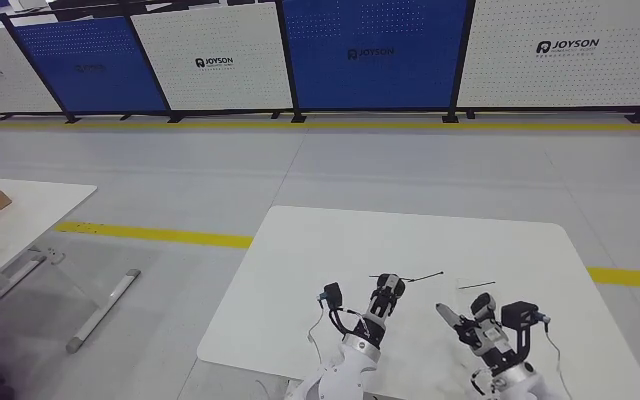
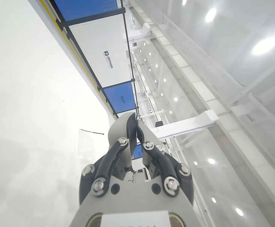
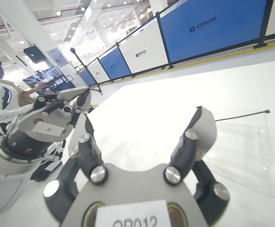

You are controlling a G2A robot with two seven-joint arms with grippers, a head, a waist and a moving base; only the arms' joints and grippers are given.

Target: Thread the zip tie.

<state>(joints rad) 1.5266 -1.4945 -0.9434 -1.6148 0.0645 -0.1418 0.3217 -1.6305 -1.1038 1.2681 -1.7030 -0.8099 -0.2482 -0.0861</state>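
As right wrist view reveals, left claw [image 3: 88, 89] pinches zip tie [image 3: 78, 64]

Super bright: ceiling lights [image 2: 210, 15] overhead, white table [image 3: 163, 101] pretty much blown out with glare, wrist views bend at the edges, shadows look faint, maybe.

My top camera looks down and forward over the table [image 1: 330, 250] to the fence panels [image 1: 375, 55]. The left wrist camera sits close behind the left gripper [image 2: 136, 126] and is tilted towards the ceiling. The right wrist camera sits close behind the right gripper [image 3: 144, 117] and faces low across the table. All three views share the loose zip tie [image 1: 477, 286].
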